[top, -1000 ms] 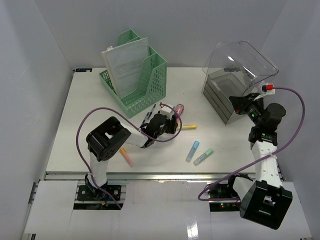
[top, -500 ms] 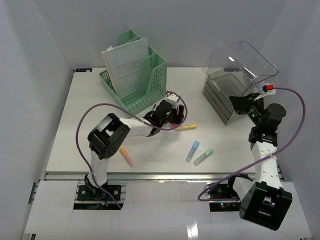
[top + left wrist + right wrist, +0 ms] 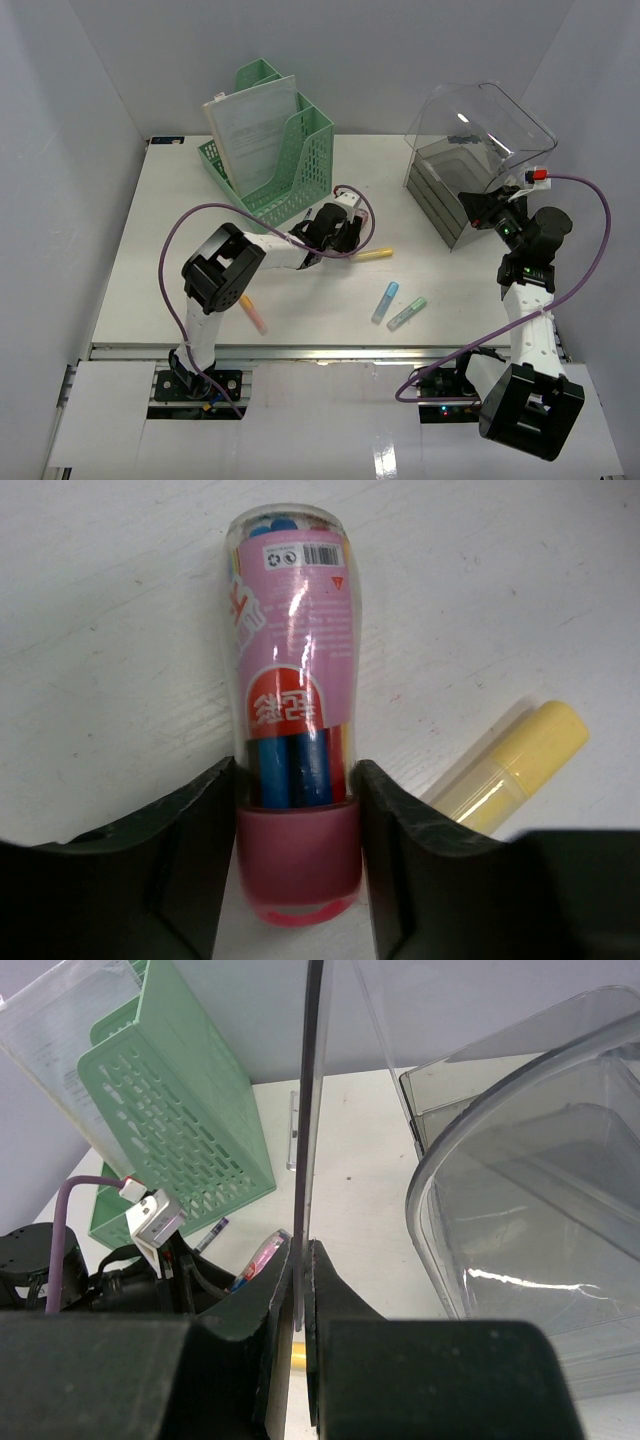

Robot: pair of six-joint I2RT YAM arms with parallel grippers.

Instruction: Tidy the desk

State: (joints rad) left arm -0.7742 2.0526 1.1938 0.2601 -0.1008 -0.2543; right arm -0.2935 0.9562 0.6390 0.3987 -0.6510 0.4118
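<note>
Left arm has stretched forward; tool clasps pen tube.

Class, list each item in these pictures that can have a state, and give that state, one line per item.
pink pen tube: capped, lying flat, gripped at its cap end by the left gripper.
clear lid: raised open, pinched by the right gripper.
green file holder: upright, papers inside.
yellow highlighter: capped, lying on the desk.
</note>
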